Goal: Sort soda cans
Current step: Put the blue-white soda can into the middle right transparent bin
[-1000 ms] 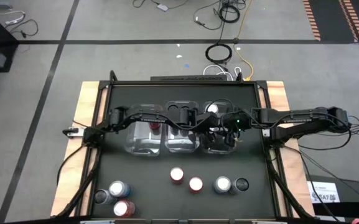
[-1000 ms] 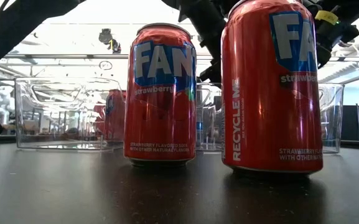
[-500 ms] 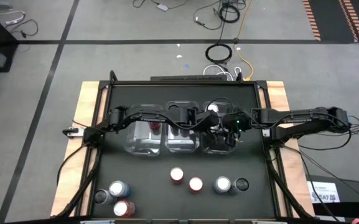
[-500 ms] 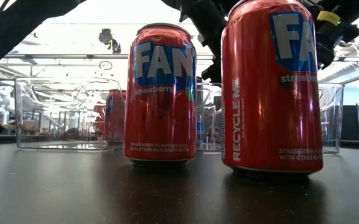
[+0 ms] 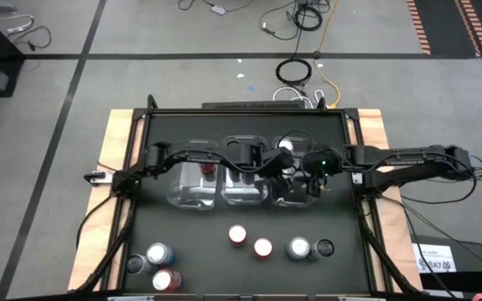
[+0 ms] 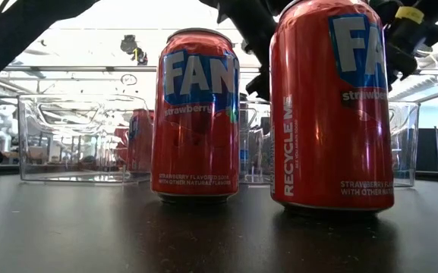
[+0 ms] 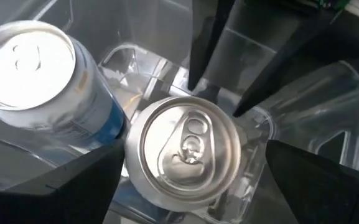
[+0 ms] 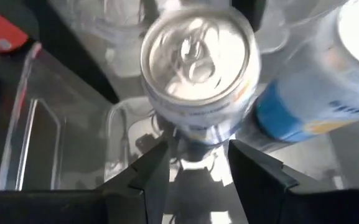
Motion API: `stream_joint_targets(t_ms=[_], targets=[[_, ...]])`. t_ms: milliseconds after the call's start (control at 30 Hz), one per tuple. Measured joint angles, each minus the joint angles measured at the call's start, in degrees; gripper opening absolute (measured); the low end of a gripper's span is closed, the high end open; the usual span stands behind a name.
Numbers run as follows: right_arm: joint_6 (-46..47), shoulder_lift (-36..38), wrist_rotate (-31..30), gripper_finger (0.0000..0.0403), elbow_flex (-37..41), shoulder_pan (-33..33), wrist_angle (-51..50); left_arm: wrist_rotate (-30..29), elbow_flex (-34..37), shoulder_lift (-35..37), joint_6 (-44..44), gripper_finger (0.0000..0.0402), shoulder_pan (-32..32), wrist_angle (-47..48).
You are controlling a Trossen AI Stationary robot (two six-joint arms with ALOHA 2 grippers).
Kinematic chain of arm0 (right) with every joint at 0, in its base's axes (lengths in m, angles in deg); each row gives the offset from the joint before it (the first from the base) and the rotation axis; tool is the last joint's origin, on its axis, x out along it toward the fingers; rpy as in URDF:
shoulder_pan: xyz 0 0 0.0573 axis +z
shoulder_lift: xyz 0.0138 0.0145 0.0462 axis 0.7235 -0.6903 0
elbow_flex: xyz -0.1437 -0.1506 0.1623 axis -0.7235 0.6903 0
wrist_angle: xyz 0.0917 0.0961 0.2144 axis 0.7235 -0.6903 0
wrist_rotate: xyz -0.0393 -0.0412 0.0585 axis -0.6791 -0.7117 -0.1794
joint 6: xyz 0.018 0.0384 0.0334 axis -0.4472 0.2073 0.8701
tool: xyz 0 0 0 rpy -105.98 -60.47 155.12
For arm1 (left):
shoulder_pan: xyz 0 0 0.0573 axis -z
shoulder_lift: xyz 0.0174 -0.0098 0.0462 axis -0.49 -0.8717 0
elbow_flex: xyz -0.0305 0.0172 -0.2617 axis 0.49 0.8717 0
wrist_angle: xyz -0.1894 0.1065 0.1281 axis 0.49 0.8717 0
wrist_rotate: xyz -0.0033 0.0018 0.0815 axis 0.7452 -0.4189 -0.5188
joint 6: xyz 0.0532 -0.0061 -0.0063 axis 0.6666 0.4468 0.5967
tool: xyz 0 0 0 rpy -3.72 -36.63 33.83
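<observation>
My left gripper (image 7: 195, 163) hangs open over the right clear bin (image 5: 295, 191), its fingers on either side of a soda can with a silver top (image 7: 188, 149) that stands in the bin. A second, silver-blue can (image 7: 30, 68) stands beside it. My right gripper (image 8: 198, 158) is open just short of the same can (image 8: 198, 62), with nothing between its fingers. In the high view both grippers, the left (image 5: 276, 167) and the right (image 5: 301, 171), meet over that bin. A red can (image 5: 209, 170) stands in the left bin (image 5: 190, 188).
The middle bin (image 5: 243, 186) stands between the other two. Near the front edge stand two red cans (image 5: 237, 236) (image 5: 263, 247), a silver-blue one (image 5: 298, 247) and a dark one (image 5: 324, 247). Three more cans (image 5: 159, 253) are grouped at the front left.
</observation>
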Motion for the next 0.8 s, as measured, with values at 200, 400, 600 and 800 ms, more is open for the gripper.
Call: stream_joint_targets(t_ms=[200,400,600,800], targets=[[0.48,4.23,-1.74,0.0157,-0.17,-0.02,-0.68,-0.09,0.02,0.78,1.36,0.0399,-0.75,0.28],[0.63,7.61,-1.66,0.0157,-0.19,0.0,-3.17,-0.11,0.0,2.03,1.44,0.0399,-1.77,0.7],[3.79,9.77,-1.63,0.0157,-0.19,-0.01,-3.21,-0.11,0.0,3.53,1.28,0.0399,-2.41,3.54],[10.75,11.33,-1.58,0.0157,-0.21,-0.02,-3.57,0.94,0.0,7.85,0.85,0.0399,-2.52,3.42]])
